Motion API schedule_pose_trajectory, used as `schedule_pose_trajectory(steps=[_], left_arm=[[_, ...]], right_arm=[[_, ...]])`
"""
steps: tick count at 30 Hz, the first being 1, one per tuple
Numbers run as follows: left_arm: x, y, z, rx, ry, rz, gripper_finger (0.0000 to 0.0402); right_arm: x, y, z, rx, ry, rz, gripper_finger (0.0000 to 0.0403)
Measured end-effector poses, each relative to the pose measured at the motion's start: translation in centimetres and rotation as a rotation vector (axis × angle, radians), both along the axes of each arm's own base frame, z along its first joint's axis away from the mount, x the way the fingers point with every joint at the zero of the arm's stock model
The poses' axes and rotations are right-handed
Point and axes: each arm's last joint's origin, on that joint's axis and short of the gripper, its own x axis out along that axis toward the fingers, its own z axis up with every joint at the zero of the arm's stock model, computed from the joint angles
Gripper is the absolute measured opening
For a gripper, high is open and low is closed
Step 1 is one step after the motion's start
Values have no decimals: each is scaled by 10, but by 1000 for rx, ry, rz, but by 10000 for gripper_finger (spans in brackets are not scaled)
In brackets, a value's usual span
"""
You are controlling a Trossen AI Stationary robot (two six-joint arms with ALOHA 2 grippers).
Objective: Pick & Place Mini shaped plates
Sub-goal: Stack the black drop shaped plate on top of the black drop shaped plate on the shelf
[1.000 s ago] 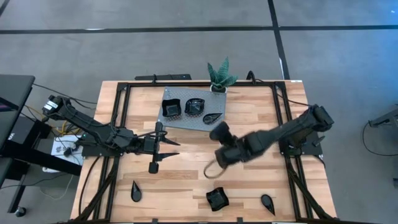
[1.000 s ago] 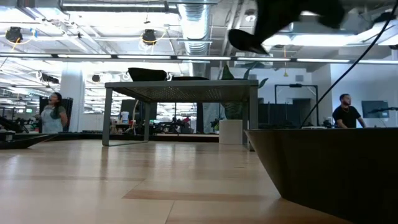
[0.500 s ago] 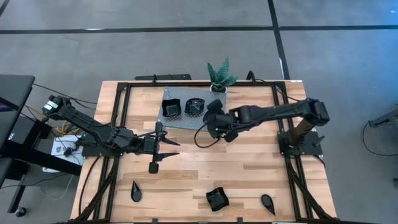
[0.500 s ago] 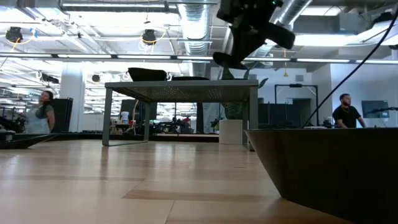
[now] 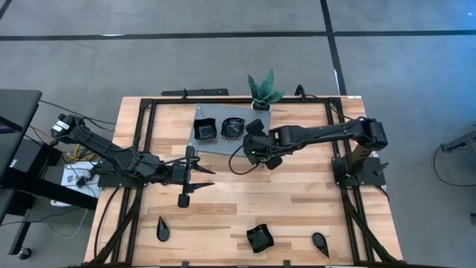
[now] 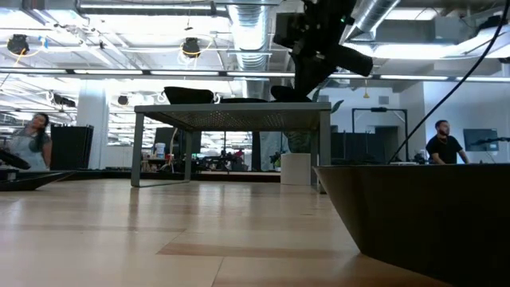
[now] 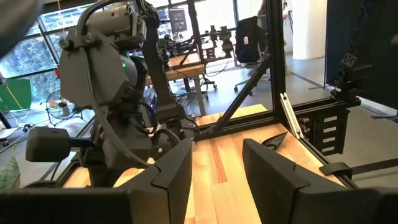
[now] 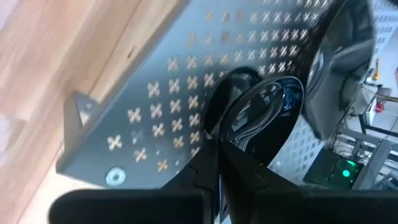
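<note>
My right gripper (image 5: 257,143) hangs over the near right part of the grey perforated platform (image 5: 220,146), shut above a glossy black roundish mini plate (image 8: 264,121). In the low view this plate (image 6: 288,93) is level with the platform's top (image 6: 231,108). Two other plates (image 5: 205,130) (image 5: 233,126) sit on the platform. A teardrop plate (image 5: 162,228), a square plate (image 5: 259,238) and another teardrop plate (image 5: 320,243) lie on the wood near the table's near edge. My left gripper (image 5: 199,173) waits left of centre, open and touching nothing. My right gripper holds nothing between the two shut fingers (image 8: 208,165). It comes from above, slanting in from the table's right. The plate is just over or on the platform's top (image 8: 143,124); I cannot tell whether it rests there.
A green potted plant (image 5: 262,89) stands at the platform's far right corner, close to my right arm. A black frame (image 5: 141,141) runs around the tabletop. Bare wood shows in the table's middle.
My right gripper has swung from the table's middle toward the far edge and the platform.
</note>
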Motion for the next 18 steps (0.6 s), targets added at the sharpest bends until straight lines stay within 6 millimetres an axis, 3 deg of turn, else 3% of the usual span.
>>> schedule_pose_trajectory(steps=[8, 18], left_arm=[[0, 0, 0, 0, 0, 0, 144], [0, 0, 0, 0, 0, 0, 144]], right_arm=[[3, -3, -3, -6, -5, -14, 21], [2, 5, 0, -107, -11, -27, 75]])
